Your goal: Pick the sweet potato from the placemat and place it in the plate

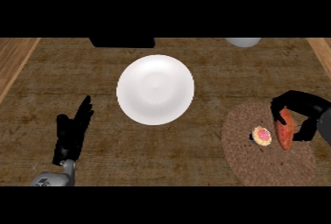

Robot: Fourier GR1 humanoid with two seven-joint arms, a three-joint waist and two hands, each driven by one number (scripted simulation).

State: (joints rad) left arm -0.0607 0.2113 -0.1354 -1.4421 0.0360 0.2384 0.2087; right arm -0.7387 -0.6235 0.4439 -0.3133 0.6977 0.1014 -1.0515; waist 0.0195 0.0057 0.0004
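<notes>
Head view, single moment, counter top seen steeply from above

Right hand point(298, 107): at the view's right edge, over the far right part of the round brown placemat point(258, 162). Fingers and thumb curled round the far end of the sweet potato point(284, 130), pinching it. The potato is orange-red, elongated, lying on its side; its near end points toward the robot. Whether the potato touches the mat or hangs just above it cannot be told from this angle.

Just left of the right hand, and beside the potato's near half, a small round pastry with a pink centre point(262, 135) lies on the placemat. It is near the potato but apart from it.

White plate point(155, 89): well to the left of the right hand and a little farther from the robot, on the dark wood counter point(194, 153), apart from the mat. Nothing lies in it.

Left hand point(72, 131): at lower left, fingers straight and together, pointing away from the robot, resting, holding nothing. The plate sits to its right and farther away.

A dark object point(123, 42) and a pale grey rounded object point(243, 41) show only partly at the far edge; neither can be identified
</notes>
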